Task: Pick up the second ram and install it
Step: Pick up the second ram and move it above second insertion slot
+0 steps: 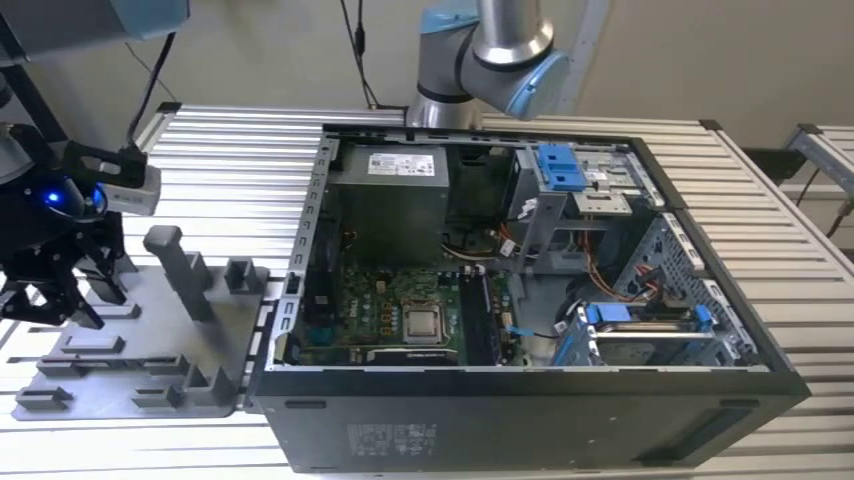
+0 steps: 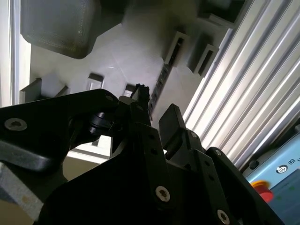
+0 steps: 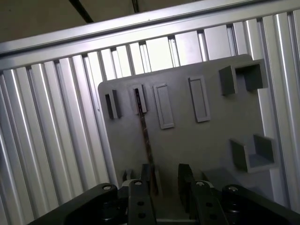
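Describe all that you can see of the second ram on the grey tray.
The second ram is a long, thin, dark stick seen edge-on, standing on its long edge on the grey tray. Its far end sits in a slotted grey holder block; the near end sits in another, below the open fingers of the gripper. Neither finger touches it.

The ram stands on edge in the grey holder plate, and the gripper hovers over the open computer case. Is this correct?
No: the exterior view shows the gripper over the grey holder plate, to the exterior view's left of the computer case. The ram does stand on edge in the plate.
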{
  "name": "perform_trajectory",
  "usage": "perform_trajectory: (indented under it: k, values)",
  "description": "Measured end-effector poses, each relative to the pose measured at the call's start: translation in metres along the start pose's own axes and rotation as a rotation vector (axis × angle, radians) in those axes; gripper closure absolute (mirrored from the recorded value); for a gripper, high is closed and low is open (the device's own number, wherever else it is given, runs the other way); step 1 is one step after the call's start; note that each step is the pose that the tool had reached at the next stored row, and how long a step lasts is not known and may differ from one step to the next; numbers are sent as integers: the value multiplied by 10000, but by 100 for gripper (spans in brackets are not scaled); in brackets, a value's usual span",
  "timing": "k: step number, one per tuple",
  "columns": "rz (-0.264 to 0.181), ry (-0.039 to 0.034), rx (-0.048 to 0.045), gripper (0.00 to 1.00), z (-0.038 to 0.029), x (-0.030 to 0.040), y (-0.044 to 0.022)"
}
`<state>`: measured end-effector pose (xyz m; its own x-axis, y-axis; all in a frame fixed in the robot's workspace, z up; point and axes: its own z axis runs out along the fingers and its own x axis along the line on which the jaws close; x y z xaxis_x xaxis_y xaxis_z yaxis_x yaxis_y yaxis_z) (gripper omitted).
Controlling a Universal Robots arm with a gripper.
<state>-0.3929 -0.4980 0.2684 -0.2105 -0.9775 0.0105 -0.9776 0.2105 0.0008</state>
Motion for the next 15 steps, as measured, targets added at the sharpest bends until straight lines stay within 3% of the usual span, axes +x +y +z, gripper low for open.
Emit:
perform_trajectory:
  k: [15]
  values:
    - [0, 0, -1, 62, 139, -1, 0]
